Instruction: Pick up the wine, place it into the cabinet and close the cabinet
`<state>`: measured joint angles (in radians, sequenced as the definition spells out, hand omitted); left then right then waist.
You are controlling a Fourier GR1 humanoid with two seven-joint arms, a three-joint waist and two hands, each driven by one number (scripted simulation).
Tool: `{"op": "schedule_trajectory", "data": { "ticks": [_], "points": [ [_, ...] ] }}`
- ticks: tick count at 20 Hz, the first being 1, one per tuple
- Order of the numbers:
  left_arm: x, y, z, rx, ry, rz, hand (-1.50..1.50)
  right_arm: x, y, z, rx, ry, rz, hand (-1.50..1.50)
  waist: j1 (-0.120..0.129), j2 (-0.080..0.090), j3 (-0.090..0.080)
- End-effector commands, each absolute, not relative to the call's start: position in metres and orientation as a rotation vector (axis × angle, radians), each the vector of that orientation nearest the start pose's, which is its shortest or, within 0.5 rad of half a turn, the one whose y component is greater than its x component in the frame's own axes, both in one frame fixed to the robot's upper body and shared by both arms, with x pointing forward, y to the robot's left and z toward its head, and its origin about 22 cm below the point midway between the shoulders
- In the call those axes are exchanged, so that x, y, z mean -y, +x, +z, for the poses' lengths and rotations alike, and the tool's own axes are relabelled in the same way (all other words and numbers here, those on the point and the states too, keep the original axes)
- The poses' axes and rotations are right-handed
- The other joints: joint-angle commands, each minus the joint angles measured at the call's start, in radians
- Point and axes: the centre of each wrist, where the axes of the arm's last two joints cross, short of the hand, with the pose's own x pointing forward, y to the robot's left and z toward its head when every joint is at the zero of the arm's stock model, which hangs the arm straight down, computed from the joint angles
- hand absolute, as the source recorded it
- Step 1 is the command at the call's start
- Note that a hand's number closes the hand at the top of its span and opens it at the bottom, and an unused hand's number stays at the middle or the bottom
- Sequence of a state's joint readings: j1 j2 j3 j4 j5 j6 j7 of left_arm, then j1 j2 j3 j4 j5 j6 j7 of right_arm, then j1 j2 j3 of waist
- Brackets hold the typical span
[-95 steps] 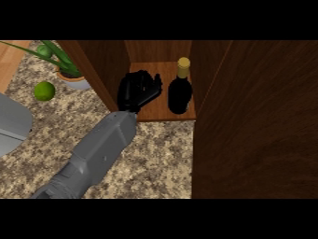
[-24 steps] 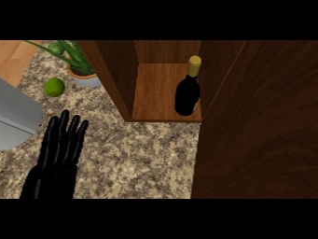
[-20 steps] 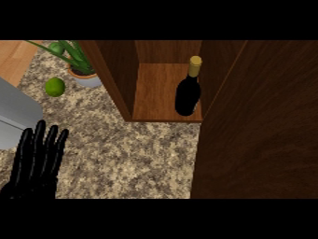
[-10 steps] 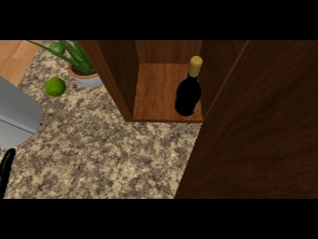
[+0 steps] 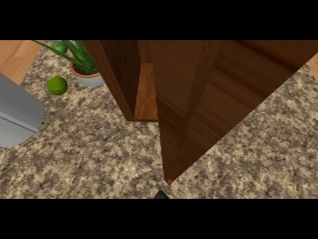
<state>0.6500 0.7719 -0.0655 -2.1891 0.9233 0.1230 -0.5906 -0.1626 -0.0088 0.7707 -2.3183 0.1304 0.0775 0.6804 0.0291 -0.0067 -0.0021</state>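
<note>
A speckled brown-and-beige granite counter (image 5: 86,154) fills the head view, with strips of pale wood floor at the upper corners. Taking the dark brown wooden cabinet (image 5: 123,79) as the landmark and going left to right: well to its left, at the view's left edge, lies a rounded grey metal appliance (image 5: 6,116); nearer, a small green lime (image 5: 57,85) sits on the counter just left of a leafy green plant in a white pot (image 5: 86,74), which stands close against the cabinet's left wall.

Inside the cabinet only a narrow sliver of its lighter wooden shelf (image 5: 146,93) shows. The large wooden cabinet door (image 5: 216,102) stands partly swung across the opening, covering most of the interior. The wine bottle cannot be seen; going by the task, it is probably on the shelf behind the door, though the view does not confirm this.

The step in hand looks like closing the cabinet. The next move calls for pushing the door through the rest of its swing until it sits flush, without catching anything inside.

Below the door's lower corner, at the bottom edge, a tiny dark tip (image 5: 162,195) shows; it may belong to a hand, but which hand, and whether clenched or released, cannot be told.
</note>
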Motion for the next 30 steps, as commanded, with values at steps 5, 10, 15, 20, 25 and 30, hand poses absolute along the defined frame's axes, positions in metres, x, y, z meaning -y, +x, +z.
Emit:
{"op": "schedule_trajectory", "data": {
  "ticks": [5, 10, 15, 20, 25, 30],
  "points": [
    [-0.352, 0.097, 0.106, 1.951, -0.233, 0.190, -1.50, 0.048, 0.168, 0.213, 1.767, 0.434, 0.789, 1.50, 0.009, 0.005, -0.001],
    [-0.359, 0.089, 0.115, 1.939, -0.210, 0.192, -1.50, 0.022, 0.211, 0.221, 1.800, 0.350, 0.730, 1.50, 0.011, 0.005, 0.001],
    [-0.362, 0.084, 0.114, 1.938, -0.241, 0.182, -1.50, 0.015, 0.257, 0.225, 1.794, 0.290, 0.733, 1.50, 0.004, 0.006, 0.002],
    [-0.371, 0.089, 0.118, 1.901, -0.211, 0.158, -1.50, 0.018, 0.295, 0.235, 1.817, 0.244, 0.685, 1.50, -0.005, 0.007, 0.002],
    [-0.351, 0.108, 0.121, 1.893, -0.273, 0.149, -1.50, 0.028, 0.336, 0.242, 1.826, 0.159, 0.679, 1.50, -0.015, 0.011, 0.002],
    [-0.330, 0.118, 0.106, 1.851, -0.306, 0.149, -1.50, 0.041, 0.359, 0.204, 1.805, 0.157, 0.698, 1.50, -0.020, 0.012, 0.002]
  ]
}}
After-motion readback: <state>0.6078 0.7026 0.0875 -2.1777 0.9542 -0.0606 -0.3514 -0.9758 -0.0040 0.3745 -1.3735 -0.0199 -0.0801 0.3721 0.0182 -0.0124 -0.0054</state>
